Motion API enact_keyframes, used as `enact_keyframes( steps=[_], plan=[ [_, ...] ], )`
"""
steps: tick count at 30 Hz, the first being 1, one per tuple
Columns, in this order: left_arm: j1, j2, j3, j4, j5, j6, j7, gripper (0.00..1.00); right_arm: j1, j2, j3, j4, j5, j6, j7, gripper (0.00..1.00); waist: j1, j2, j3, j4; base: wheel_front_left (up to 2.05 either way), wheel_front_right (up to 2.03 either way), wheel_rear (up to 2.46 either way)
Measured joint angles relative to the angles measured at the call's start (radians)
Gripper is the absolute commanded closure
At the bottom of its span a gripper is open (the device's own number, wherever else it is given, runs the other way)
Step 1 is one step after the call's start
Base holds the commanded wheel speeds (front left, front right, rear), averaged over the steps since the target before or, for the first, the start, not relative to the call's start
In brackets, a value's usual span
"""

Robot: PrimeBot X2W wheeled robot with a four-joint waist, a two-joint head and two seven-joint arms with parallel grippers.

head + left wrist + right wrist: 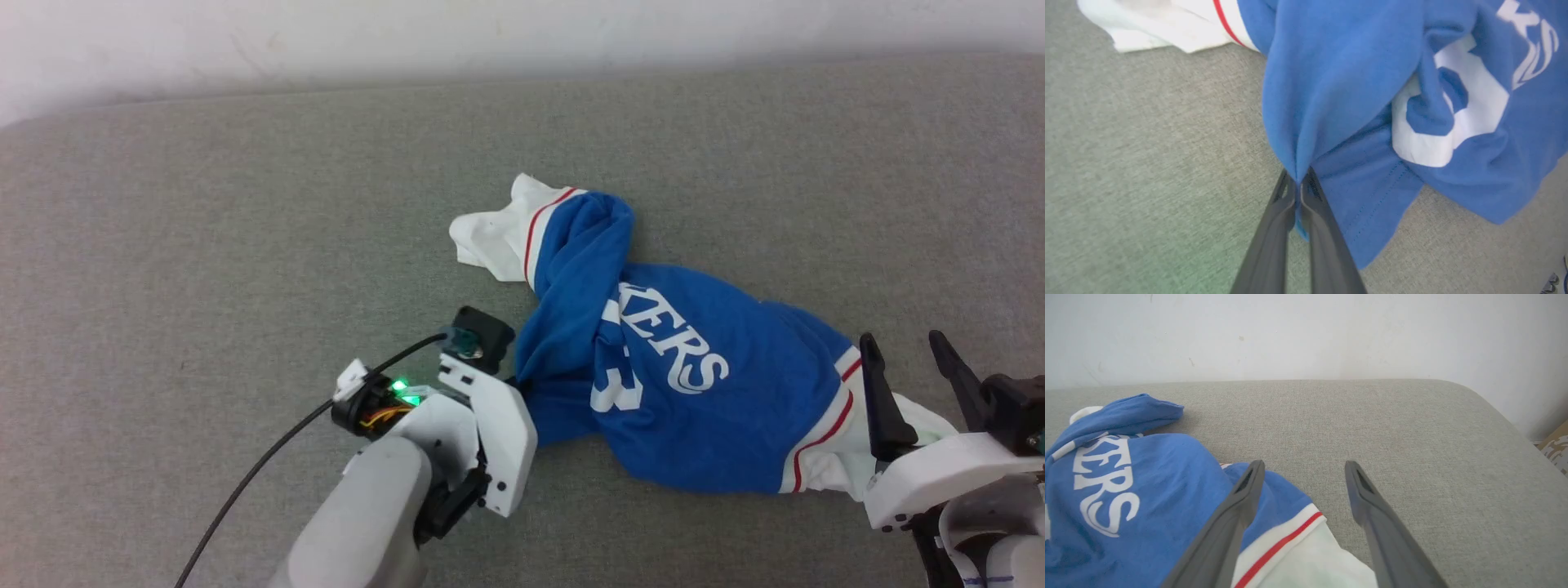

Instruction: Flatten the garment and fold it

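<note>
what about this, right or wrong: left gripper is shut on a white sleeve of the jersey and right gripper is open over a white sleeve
Wrong in one respect. The left wrist view shows the left gripper shut on a blue fold of the jersey, not a sleeve. The right gripper is open over a white sleeve.

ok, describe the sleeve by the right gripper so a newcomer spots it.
Crumpled blue garment on the grey padded surface. Its near right end is a white sleeve with red trim, by the open right gripper. The other white sleeve lies at the far end.
</note>
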Motion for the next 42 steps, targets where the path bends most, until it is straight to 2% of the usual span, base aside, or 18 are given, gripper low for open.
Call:
enact_keyframes(
  steps=[5, 8, 16, 21, 28, 29, 33, 36, 42],
  plan=[
    [0.056, 0.02, 0.051, -0.049, -0.022, 0.037, -0.082, 1.0, -0.002, 0.002, -0.005, 0.016, -0.002, 0.0, 0.001, 0.0, -0.0002, 0.0, -0.036, 0.025, 0.0, 0.0, 0.0],
    [0.11, 0.045, 0.1, -0.11, -0.04, 0.074, -0.111, 1.0, 0.005, 0.002, -0.006, 0.021, -0.005, 0.0, 0.005, 0.0, -0.0002, 0.0, -0.062, 0.049, 0.0, 0.0, 0.0],
    [0.328, 0.148, 0.214, -0.274, -0.081, 0.168, -0.098, 1.0, 0.035, 0.003, -0.002, 0.029, -0.006, 0.0, 0.018, 0.0, -0.0003, 0.0, -0.12, 0.133, 0.0, 0.0, 0.0],
    [0.456, 0.184, 0.236, -0.3, -0.106, 0.185, -0.055, 1.0, 0.042, 0.005, -0.002, 0.04, -0.006, 0.0, 0.026, 0.0, -0.0003, 0.0, -0.151, 0.178, 0.0, 0.0, 0.0],
    [0.536, 0.176, 0.209, -0.332, -0.154, 0.185, 0.015, 0.99, 0.053, 0.005, 0.0, 0.05, -0.006, 0.0, 0.035, 0.0, -0.0004, 0.0, -0.192, 0.213, 0.0, 0.0, 0.0],
    [0.536, 0.176, 0.206, -0.347, -0.152, 0.184, 0.01, 0.0, 0.053, 0.005, 0.001, 0.051, -0.006, 0.0, 0.035, 0.0, -0.0003, 0.0001, -0.196, 0.216, 0.0, 0.0, 0.0],
    [0.509, 0.177, 0.211, -0.406, -0.144, 0.182, -0.028, 0.0, 0.054, 0.006, 0.011, 0.055, 0.0, 0.0, 0.035, 0.0, -0.0003, 0.0, -0.207, 0.215, 0.0, 0.0, 0.0],
    [0.453, 0.187, 0.209, -0.459, -0.131, 0.162, -0.039, 0.0, 0.054, 0.006, 0.017, 0.059, 0.001, 0.0, 0.035, 0.0, -0.0002, 0.0, -0.207, 0.201, 0.0, 0.0, 0.0],
    [0.254, 0.218, 0.163, -0.509, -0.119, 0.072, 0.024, 0.0, 0.05, 0.006, 0.025, 0.062, 0.002, 0.0, 0.034, 0.0, -0.0002, 0.0, -0.187, 0.162, 0.0, 0.0, 0.0]
  ],
)
